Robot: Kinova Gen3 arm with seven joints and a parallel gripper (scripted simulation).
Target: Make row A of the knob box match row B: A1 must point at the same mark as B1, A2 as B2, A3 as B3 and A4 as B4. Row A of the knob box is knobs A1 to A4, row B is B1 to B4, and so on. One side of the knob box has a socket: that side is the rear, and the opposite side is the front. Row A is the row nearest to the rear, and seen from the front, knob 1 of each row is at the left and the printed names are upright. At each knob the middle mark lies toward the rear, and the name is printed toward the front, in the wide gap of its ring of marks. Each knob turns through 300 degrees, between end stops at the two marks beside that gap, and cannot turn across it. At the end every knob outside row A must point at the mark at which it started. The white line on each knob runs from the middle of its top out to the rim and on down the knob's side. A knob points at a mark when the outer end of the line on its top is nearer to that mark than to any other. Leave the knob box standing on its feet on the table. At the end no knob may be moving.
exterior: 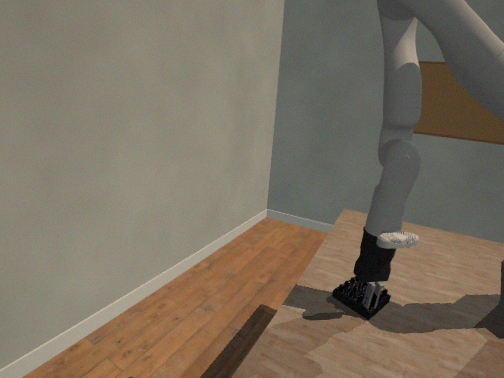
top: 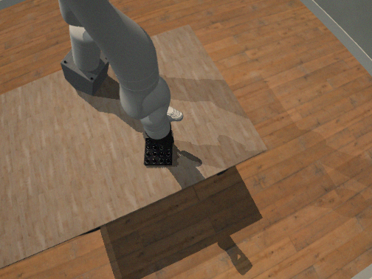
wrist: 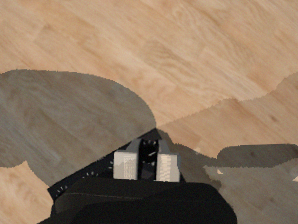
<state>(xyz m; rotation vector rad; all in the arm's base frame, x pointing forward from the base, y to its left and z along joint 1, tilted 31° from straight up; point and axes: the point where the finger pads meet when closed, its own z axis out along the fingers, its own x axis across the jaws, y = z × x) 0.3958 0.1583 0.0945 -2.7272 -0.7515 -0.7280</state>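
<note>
The black knob box [top: 159, 164] [exterior: 352, 305] [wrist: 80, 178] stands flat on the table, its rows of black knobs facing up. My gripper [exterior: 373, 296] [wrist: 149, 153] points down over one corner of the box, its pale fingers on either side of the corner knob, which looks like A4 [wrist: 149, 150]. The fingers appear shut on that knob. A white line on its top shows between them and slants to the upper right in the wrist view. My wrist hides much of the top row in the top view. The other knobs' lines are too small to read, and the socket is not visible.
The wooden table [top: 74, 166] [exterior: 440, 280] has its near edge a short way beyond the box in the top view. The arm's grey base [top: 85, 75] stands toward the back left. A white rounded part [top: 175, 114] [exterior: 398, 240] juts from my wrist. Arm shadows cross the table.
</note>
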